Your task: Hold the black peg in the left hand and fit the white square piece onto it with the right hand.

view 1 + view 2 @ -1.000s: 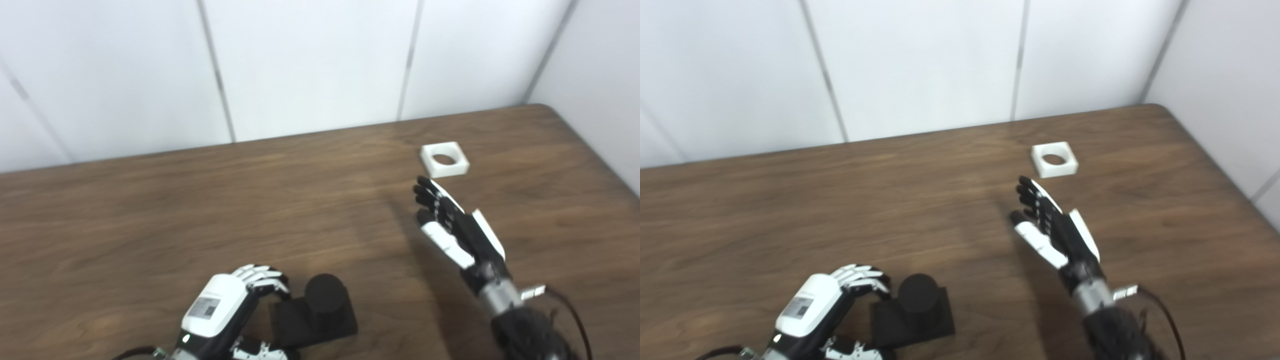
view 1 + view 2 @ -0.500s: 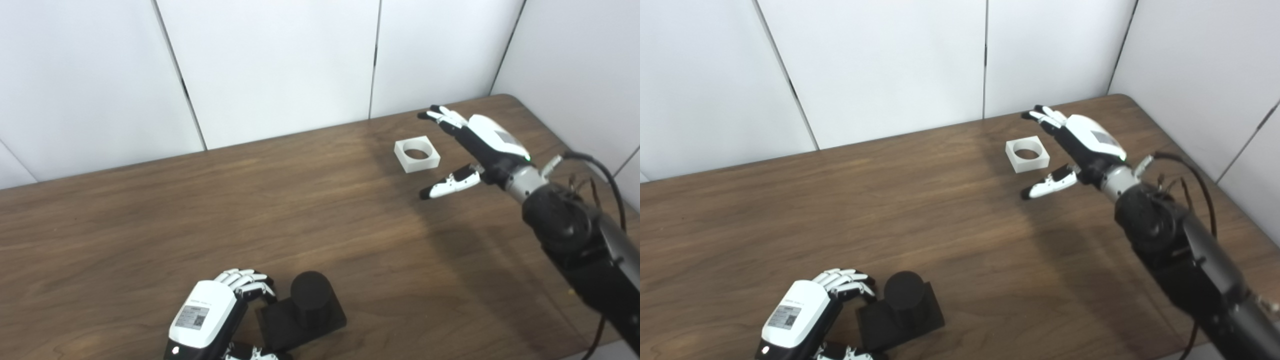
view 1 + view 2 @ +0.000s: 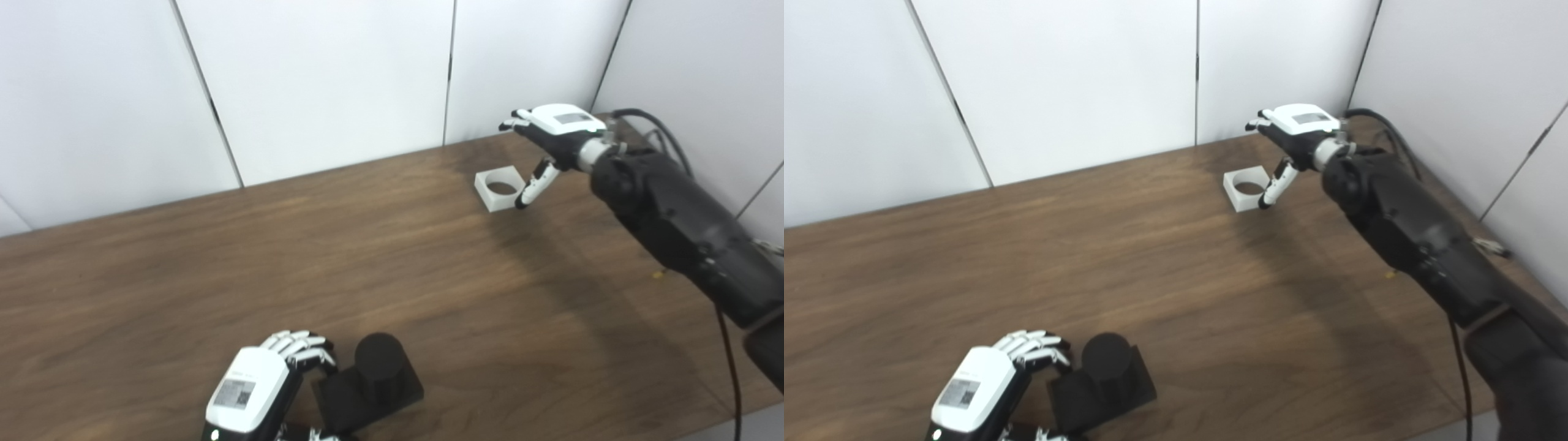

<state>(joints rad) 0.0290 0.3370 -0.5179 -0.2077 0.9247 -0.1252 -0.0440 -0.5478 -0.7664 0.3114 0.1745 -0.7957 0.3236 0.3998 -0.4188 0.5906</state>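
The black peg point(image 3: 378, 361) is a short cylinder standing on a black square base at the table's near edge. My left hand point(image 3: 257, 386) is shut on that base, with its fingers curled over the left edge and the thumb underneath. The white square piece point(image 3: 490, 199), with a round hole, lies flat at the far right of the table. Just above and right of it hovers my right hand point(image 3: 560, 128), open and palm down. Its thumb point(image 3: 531, 187) points down at the piece's right side. Whether the thumb touches the piece cannot be made out.
The brown wooden table point(image 3: 184, 275) ends at a white panelled wall point(image 3: 318, 79) behind and a corner wall on the right. A black cable point(image 3: 726, 343) hangs along my right forearm by the table's right edge.
My right hand has reached farther out, turned palm down over the white piece and dropped its thumb beside it. The view has shifted. My left hand stays on the peg base.
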